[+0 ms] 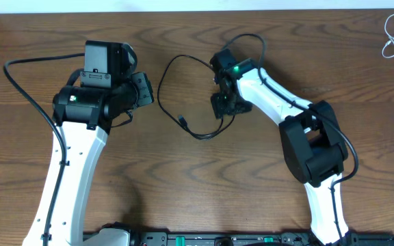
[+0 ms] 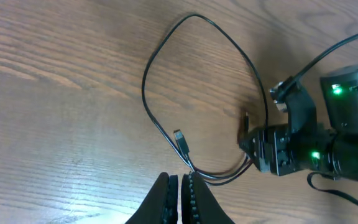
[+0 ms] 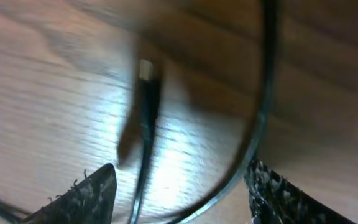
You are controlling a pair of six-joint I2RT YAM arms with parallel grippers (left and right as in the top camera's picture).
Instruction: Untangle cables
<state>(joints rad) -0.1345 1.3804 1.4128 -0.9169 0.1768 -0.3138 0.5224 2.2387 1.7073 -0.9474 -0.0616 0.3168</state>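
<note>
**A:** Where's the black cable (image 1: 161, 92) lying?

**B:** In the middle of the counter (image 1: 183, 198), between the two arms, in one open loop. Seen from above, its plug (image 1: 182, 123) lies loose at about 7 o'clock of that loop. At 4 o'clock two strands run side by side under the right claw (image 1: 223, 102). The white cable (image 1: 387, 34) is off in the 2 o'clock corner, well apart from the black one (so the two don't cross, as far as I can judge).

**A:** And the claws?

**B:** The right claw's fingers stand wide, low over the counter. Its own camera shows a strand of the cable (image 3: 263, 112) curving between them, with a blurred plug (image 3: 145, 71) just beyond at 11 o'clock. Nothing is pinched. The left claw (image 1: 144, 90) sits at 9 o'clock of the loop. Its fingers (image 2: 169, 196) are pressed together with nothing between them that I can see, and the cord lies well below their tips.

**A:** How will the cord handle?

**B:** Thin, light and limp, I'd say. It should follow a pull without any fight, but it will likely drag the rest of the loop along, and it may slide through the pads. I'd take hold on the cord just behind a plug, where the thicker body would stop it slipping out, rather than mid-loop. Close gently, because the plug's metal tip is the part to spare. With one end pinned, the other claw could draw the doubled strands apart.
</note>
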